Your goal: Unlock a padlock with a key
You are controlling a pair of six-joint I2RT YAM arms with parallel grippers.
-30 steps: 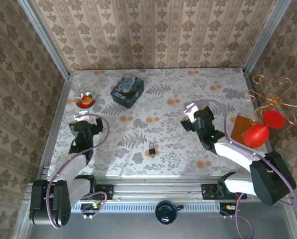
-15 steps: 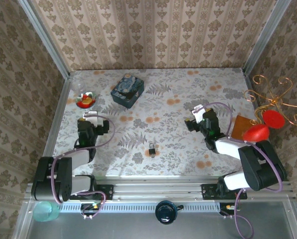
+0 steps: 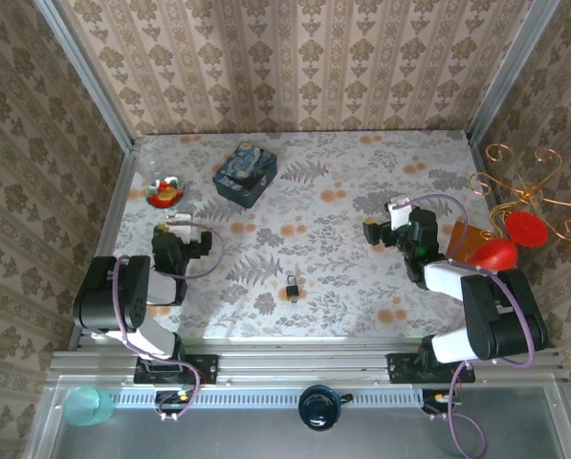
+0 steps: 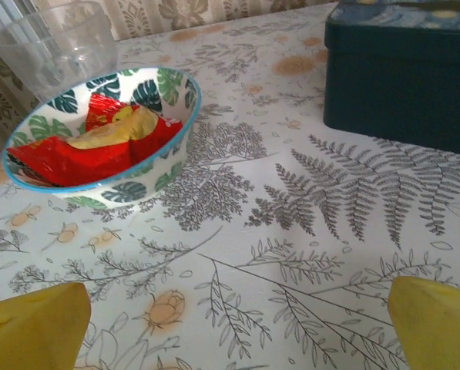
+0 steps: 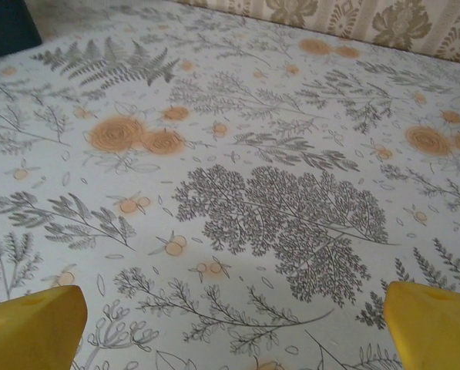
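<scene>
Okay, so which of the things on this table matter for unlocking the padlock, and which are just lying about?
For the job:
padlock
its key, too small to make out here

Lying about:
dark-blue painted box
leaf-patterned bowl of red wrappers
clear cup

The top view is bright and even. The surface (image 3: pixel 362 182) looks palest at 6 o'clock, along its front edge, with soft grey shadow at 8 o'clock. In both wrist views the middle is sharp. The yellow fingertips (image 4: pixel 37 327) at 7 and 5 o'clock look big and blurry.
</scene>
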